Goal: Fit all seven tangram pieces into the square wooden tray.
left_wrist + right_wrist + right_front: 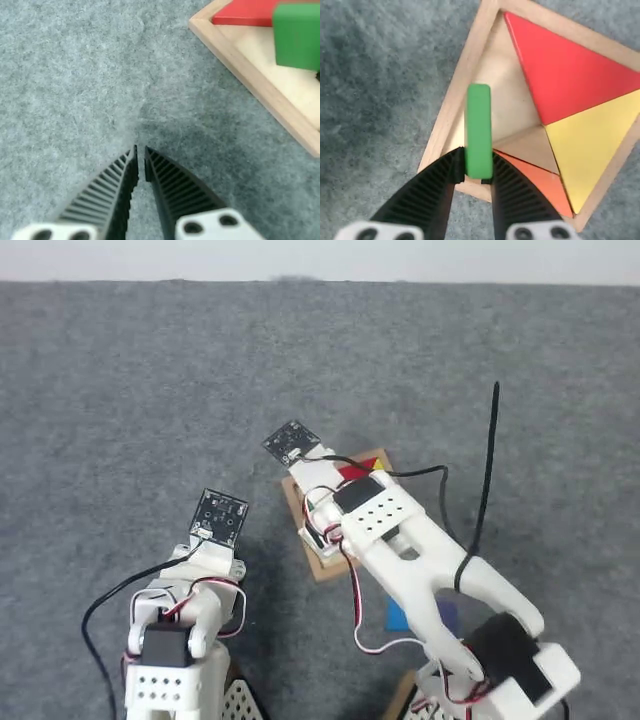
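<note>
In the high view, the square wooden tray (322,568) lies just right of the frame's centre on the grey fuzzy tabletop (150,390). The right arm (420,560) stretches up from the lower right and covers most of the tray. The left arm (185,630) sits at the lower left, apart from the tray, so the right arm is the nearer one. A blue piece (396,616) and a purple piece (447,618) lie on the tabletop under the right arm.

In the left wrist view, the left gripper (140,150) hangs over bare tabletop with its jaws nearly together, holding nothing. A corner of the tray (240,65) lies ahead of it and off to one side.

In the right wrist view, the right gripper (476,159) is clamped on a green wooden piece (479,125). The piece stands on edge, its long axis running straight out from the jaws. It hangs over the bare tray floor (512,107), between the tray rim (455,95) and the large red triangle (565,65). A large yellow triangle (590,155) and an orange triangle (535,180) already lie flat. The piece probably needs tipping flat before release.
</note>
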